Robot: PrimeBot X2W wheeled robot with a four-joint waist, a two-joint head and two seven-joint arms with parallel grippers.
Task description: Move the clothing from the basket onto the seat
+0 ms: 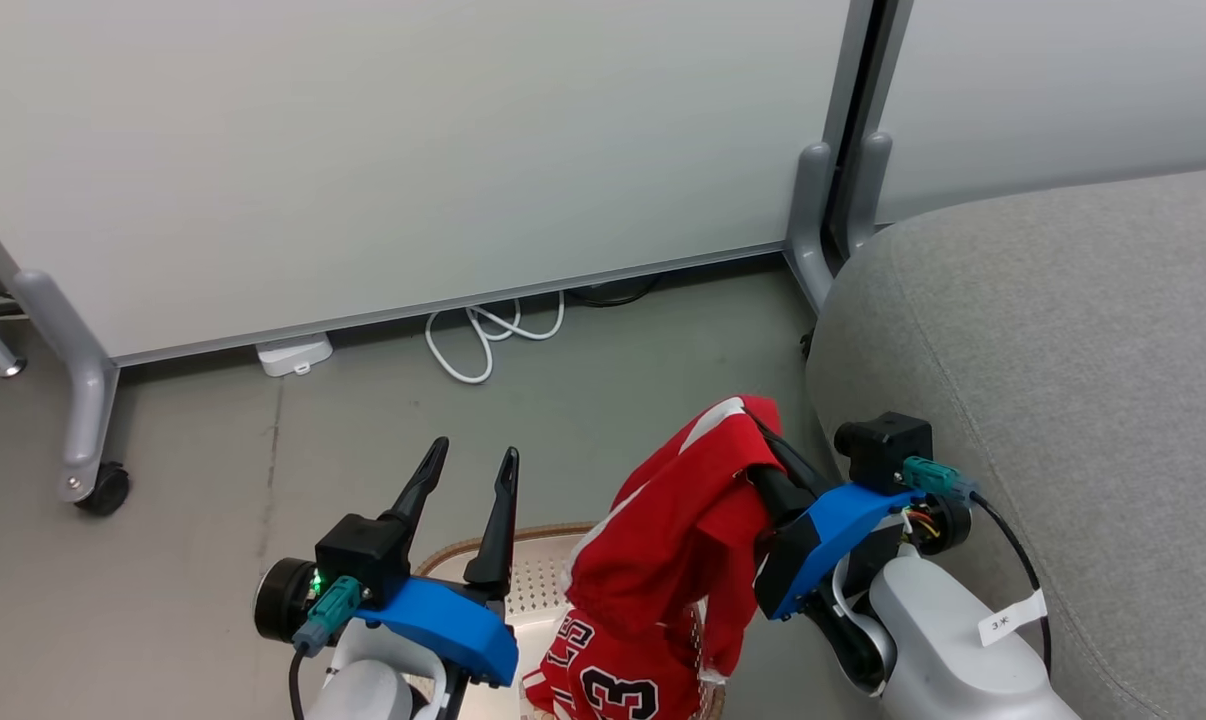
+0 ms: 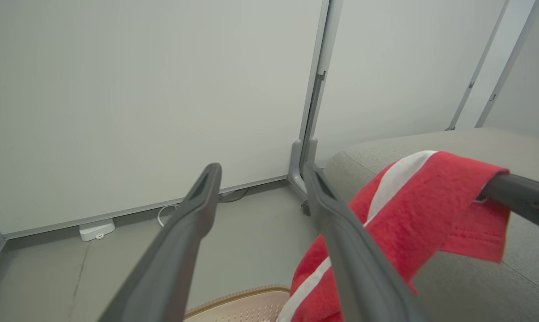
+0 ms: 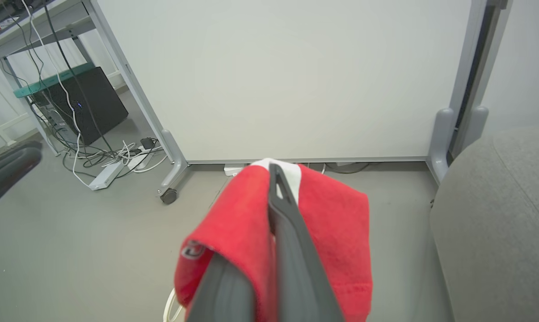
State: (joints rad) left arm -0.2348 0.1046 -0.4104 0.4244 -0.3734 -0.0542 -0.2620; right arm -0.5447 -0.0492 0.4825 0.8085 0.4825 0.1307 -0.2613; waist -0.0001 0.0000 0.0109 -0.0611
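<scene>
Red clothing (image 1: 678, 520) with white stripes hangs from my right gripper (image 1: 758, 425), which is shut on its upper edge above the basket. The cloth drapes over both sides of the closed fingers (image 3: 292, 232) in the right wrist view, where the clothing (image 3: 238, 223) hides the floor below. More red cloth bearing the number 23 (image 1: 618, 690) sits lower, over the cream basket (image 1: 533, 580); I cannot tell if it is a separate piece. My left gripper (image 1: 473, 452) stands open and empty above the basket's left side. The grey seat (image 1: 1063, 340) lies just right of the right gripper.
White partition panels on grey legs stand behind, with a caster (image 1: 103, 490) at the left and a leg (image 1: 813, 230) beside the seat. A white cable (image 1: 483, 340) and a white adapter (image 1: 293, 354) lie on the floor. A black box (image 3: 90, 103) with cables sits far left.
</scene>
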